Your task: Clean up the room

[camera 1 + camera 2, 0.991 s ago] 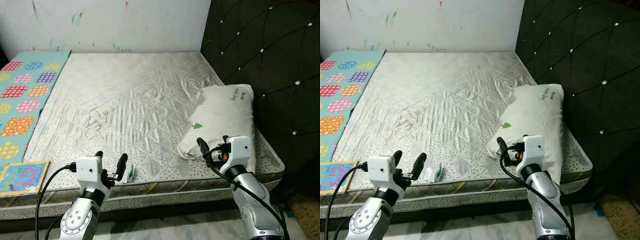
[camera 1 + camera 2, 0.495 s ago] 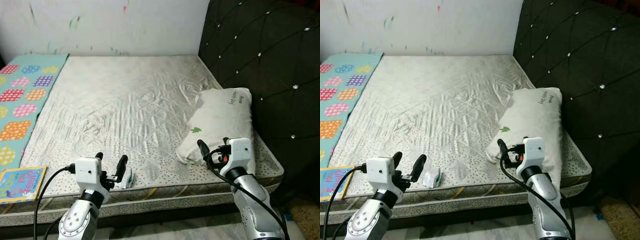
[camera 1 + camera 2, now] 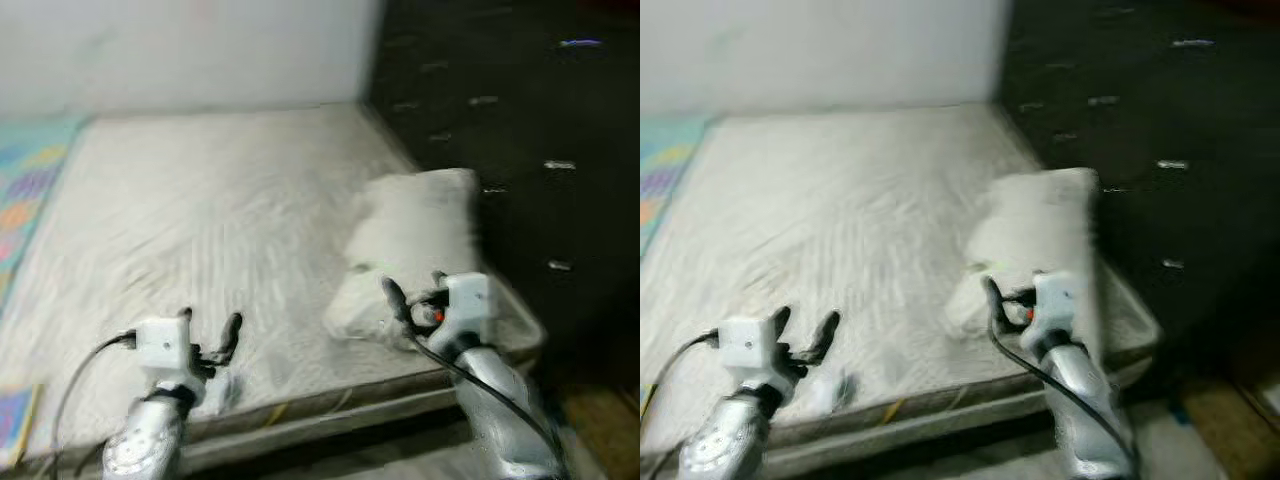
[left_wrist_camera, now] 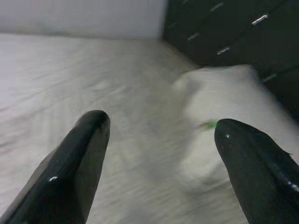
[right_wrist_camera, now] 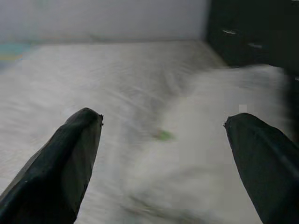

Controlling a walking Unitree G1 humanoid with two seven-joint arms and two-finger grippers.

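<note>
Both end effectors, left [image 3: 208, 331] and right [image 3: 408, 300], spread apart; pillow [image 3: 410, 240] print blurred, unreadable.

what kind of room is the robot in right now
Most likely a bedroom. A bare mattress takes up most of the view, a white pillow lies on it, and a dark tufted headboard stands alongside.

Blurred throughout. Bare pale mattress [image 3: 200, 200], wrinkled, spanning most of the head views. Behind it, a plain white wall [image 3: 180, 50]. Along the right side, rising above the mattress, a dark padded headboard [image 3: 500, 120] set with shiny studs [image 3: 560, 165] (smeared into short streaks by the blur). At the far left edge, against the mattress, a strip of teal cloth [image 3: 25, 175] with coloured spots. Lower right, past the bed's corner, a patch of brownish floor [image 3: 595, 425].
</note>
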